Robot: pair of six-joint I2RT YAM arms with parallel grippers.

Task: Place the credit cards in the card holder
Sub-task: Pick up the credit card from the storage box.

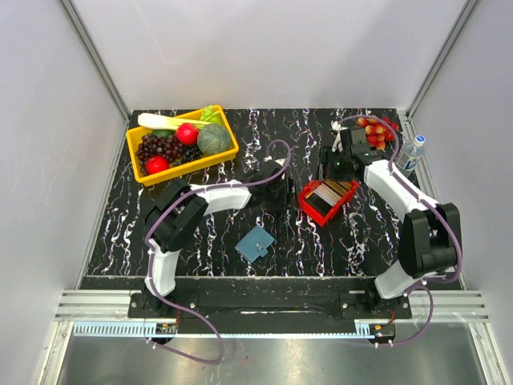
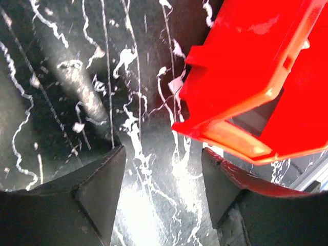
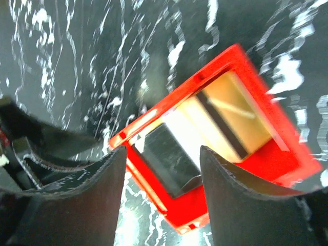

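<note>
Two robot arms converge on a small red rectangular plastic tray (image 1: 313, 212) in the overhead view, with the thin flat credit cards (image 1: 330, 192) stacked inside it. The left gripper (image 1: 280, 191) hangs just beside the tray's left side, and the right gripper (image 1: 333, 164) hangs just beyond its far edge. The steel-blue folding card holder (image 1: 256, 243) lies flat on the black, white-veined table (image 1: 361, 241), apart from the tray, toward the arm bases and on the left arm's side. A yellow plastic basket (image 1: 192, 164) of fruit and vegetables sits well to the tray's left and farther back.

From the left wrist, the dark fingers (image 2: 97, 189) stand parted over bare table with nothing between them. The tray's corner (image 2: 246, 87) lies ahead and off to the right of the gap, and no card can be made out from there.

From the right wrist, the fingers (image 3: 241, 195) are likewise spread and empty. The tray (image 3: 256, 169) lies straight ahead of the gap, its long axis slanting from lower left to upper right. Inside it, a dark grey card (image 3: 164, 159) is nearest the jaws, then a white card (image 3: 179, 128), and a tan-gold card (image 3: 241, 113) with a dark stripe is farthest.

The right arm looks better lined up for the first pick, though its wrist would likely need turning to square with that slant. The left arm is the nearer one to the holder.
</note>
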